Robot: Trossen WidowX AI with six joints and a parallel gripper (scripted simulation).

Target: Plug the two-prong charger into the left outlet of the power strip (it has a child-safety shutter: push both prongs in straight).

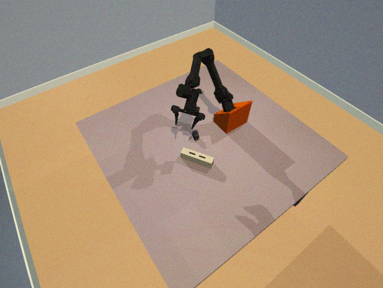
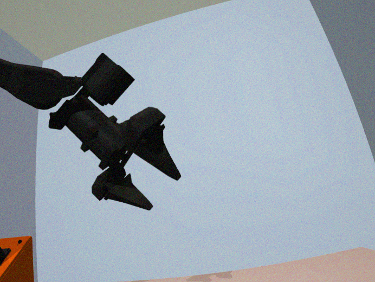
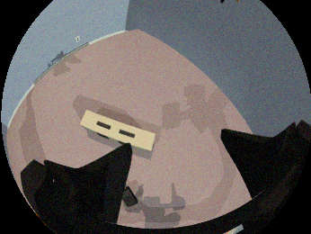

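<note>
A small black two-prong charger lies on the grey mat, just behind the cream power strip, which has two slotted outlets on top. My gripper is open and empty. It hangs a little above the mat, pointing down, just behind and to the left of the charger. In the wrist view the power strip lies beyond the left finger; the charger shows there too.
The arm's orange base block stands on the mat to the right of the gripper. The mat lies on an orange floor bounded by high walls with a pale skirting.
</note>
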